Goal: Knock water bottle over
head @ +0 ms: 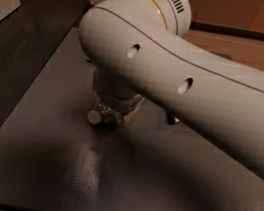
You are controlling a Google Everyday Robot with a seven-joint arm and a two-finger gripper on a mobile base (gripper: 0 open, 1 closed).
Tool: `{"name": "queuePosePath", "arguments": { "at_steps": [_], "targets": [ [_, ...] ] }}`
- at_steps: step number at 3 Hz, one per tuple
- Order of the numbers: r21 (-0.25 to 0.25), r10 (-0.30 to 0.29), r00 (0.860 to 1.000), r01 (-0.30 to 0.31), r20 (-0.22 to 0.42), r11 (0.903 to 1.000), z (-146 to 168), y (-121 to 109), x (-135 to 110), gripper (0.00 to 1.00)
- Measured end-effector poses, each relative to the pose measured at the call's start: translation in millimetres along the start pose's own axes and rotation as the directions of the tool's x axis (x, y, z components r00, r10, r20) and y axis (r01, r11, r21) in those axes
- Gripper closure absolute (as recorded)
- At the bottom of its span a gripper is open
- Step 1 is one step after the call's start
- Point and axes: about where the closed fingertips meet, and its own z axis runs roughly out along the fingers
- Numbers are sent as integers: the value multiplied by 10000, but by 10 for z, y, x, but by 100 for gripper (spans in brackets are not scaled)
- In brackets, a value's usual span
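The water bottle (101,115) is a small clear bottle; its white cap (94,116) points toward me and to the left, so it looks tilted or lying on the dark table (35,161). Most of its body is hidden under my arm. My gripper (119,111) sits right over and against the bottle, just below the thick white wrist (116,92). The big white arm link (186,86) crosses the view from the right and covers the top of the wrist.
A white box (0,0) stands at the far left edge on a darker surface. A small dark bit (172,118) peeks out under the arm to the right of the bottle; the snack bags are hidden behind the arm. The table's front edge runs along the bottom.
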Motion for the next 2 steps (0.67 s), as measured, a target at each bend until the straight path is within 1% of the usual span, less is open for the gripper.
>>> {"name": "queuePosePath", "arguments": {
  "at_steps": [1, 2],
  "targets": [
    [-335, -394, 9992, 393, -18, 9987, 92, 83, -50, 0],
    [-334, -394, 9992, 394, -18, 9987, 92, 83, -50, 0]
  ]
}}
